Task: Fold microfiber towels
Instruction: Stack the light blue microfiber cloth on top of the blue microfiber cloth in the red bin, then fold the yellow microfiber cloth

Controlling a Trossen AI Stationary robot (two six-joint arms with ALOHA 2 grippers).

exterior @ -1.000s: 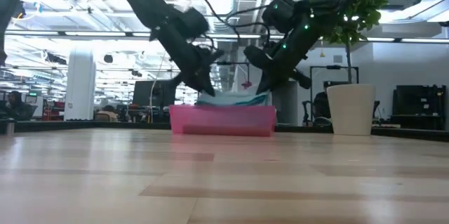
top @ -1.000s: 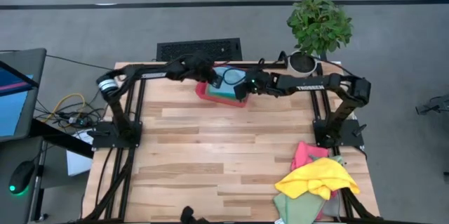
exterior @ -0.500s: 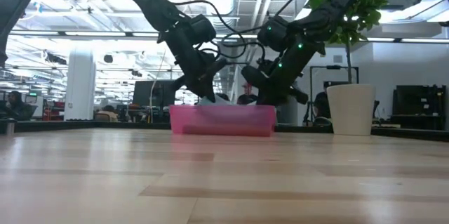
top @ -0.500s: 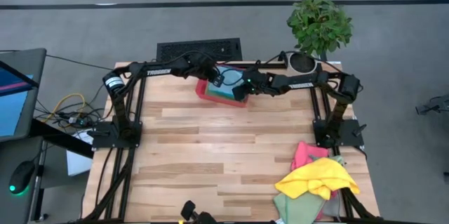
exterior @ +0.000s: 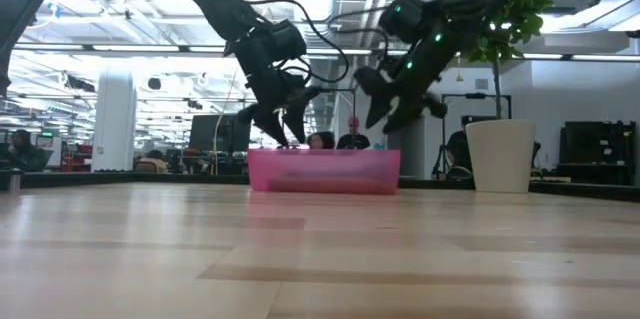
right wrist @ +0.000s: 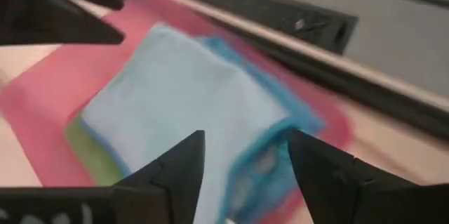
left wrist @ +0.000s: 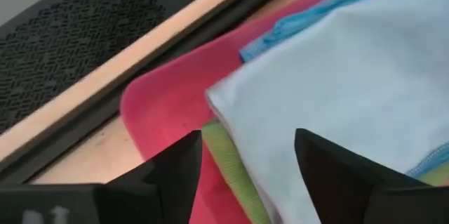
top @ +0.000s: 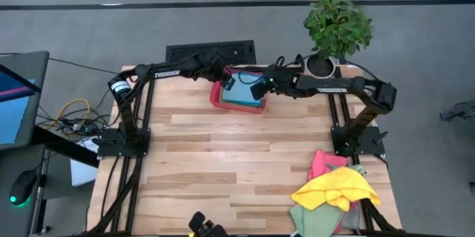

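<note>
With a folded light blue towel (top: pixel 243 94) lying on a green one in the red tray (top: pixel 216 96) at the worktop's far edge, the left gripper (top: pixel 225 82) and right gripper (top: pixel 257 88) hang just above it, fingers spread, empty. Best lift straight up, snagging nothing; unfolded towels (top: pixel 332 189) wait at the near right corner.

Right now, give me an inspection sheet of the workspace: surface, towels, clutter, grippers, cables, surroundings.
Surface: wooden table, mostly bare.
Job's things: folded light blue towel on a green one in the red tray; unfolded pile of towels, yellow on top, at the table's near right corner.
Clutter: nothing seen.
Grippers: left gripper and right gripper both open, above the tray, holding nothing.
Cables: loose bundle off the table's left side.
Surroundings: potted plant, black panel, people in the room behind.
</note>
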